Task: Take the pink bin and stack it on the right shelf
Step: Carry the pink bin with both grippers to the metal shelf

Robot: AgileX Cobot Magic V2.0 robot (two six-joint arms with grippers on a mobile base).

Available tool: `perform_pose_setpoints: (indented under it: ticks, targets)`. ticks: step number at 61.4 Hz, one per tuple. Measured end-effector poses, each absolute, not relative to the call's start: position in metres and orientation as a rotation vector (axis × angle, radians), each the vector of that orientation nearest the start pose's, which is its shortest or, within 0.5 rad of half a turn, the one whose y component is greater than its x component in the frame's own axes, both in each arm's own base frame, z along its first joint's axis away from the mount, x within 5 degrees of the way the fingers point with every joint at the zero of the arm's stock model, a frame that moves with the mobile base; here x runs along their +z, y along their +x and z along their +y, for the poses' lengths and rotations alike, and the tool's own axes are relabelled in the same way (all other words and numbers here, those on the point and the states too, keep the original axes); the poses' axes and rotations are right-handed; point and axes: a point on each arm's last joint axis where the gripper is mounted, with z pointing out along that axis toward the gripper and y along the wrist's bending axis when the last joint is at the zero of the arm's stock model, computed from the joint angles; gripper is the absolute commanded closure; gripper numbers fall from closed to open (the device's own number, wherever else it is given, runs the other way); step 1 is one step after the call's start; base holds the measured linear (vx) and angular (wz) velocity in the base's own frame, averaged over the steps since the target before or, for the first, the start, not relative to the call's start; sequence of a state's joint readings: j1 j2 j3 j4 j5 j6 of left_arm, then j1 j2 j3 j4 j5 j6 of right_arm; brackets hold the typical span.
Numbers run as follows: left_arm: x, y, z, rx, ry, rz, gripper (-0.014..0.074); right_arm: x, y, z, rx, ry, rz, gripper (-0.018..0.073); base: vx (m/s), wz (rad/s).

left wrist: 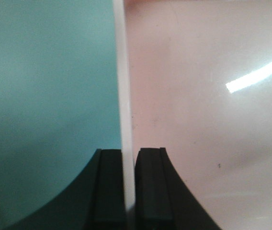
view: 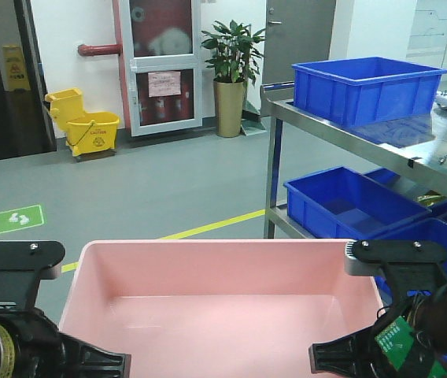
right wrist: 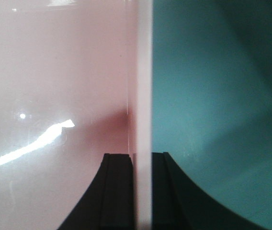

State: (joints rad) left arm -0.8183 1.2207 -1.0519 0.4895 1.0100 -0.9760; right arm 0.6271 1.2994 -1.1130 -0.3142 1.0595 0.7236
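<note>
A grey-green floor [view: 168, 173] fills an indoor hall, crossed by a yellow line [view: 216, 226].

At the right of the front view stands the right shelf [view: 271, 181], a stainless-steel rack with square posts and a shiny top. One blue crate [view: 365, 90] sits on its top level. Another blue crate [view: 349, 209] sits on the level below.

The pink bin [view: 216, 272] fills the lower middle of the front view. It is open side up with nothing inside, and it sits between the two black robot arms. It is nearer the camera than the shelf and to the shelf's left, not touching it.

The left end effector [left wrist: 129, 155] is closed tight on the bin's left side wall. One black finger [left wrist: 108, 187] is outside the wall and the other is inside, with the pale rim pinched between them. The floor shows beyond the outer finger.

The right end effector [right wrist: 142, 160] grips the bin's right side wall the same way. One finger [right wrist: 118, 191] is inside the bin and the other is outside, pressed close against the rim.

Far back by the wall are a yellow mop bucket [view: 90, 126] and a potted plant [view: 230, 71].
</note>
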Motion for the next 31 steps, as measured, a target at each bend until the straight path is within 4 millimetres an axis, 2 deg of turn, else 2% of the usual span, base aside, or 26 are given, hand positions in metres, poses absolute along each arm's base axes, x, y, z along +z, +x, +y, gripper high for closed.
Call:
perform_pose_setpoints:
  ticks: [31]
  targets:
    - [0.3312,0.1862,-0.1458,-0.096,0.005,2.481,0.0523,0.3229,0.2168,0.1268,0.027,-0.001,2.634,0.0485,0.47,0.02]
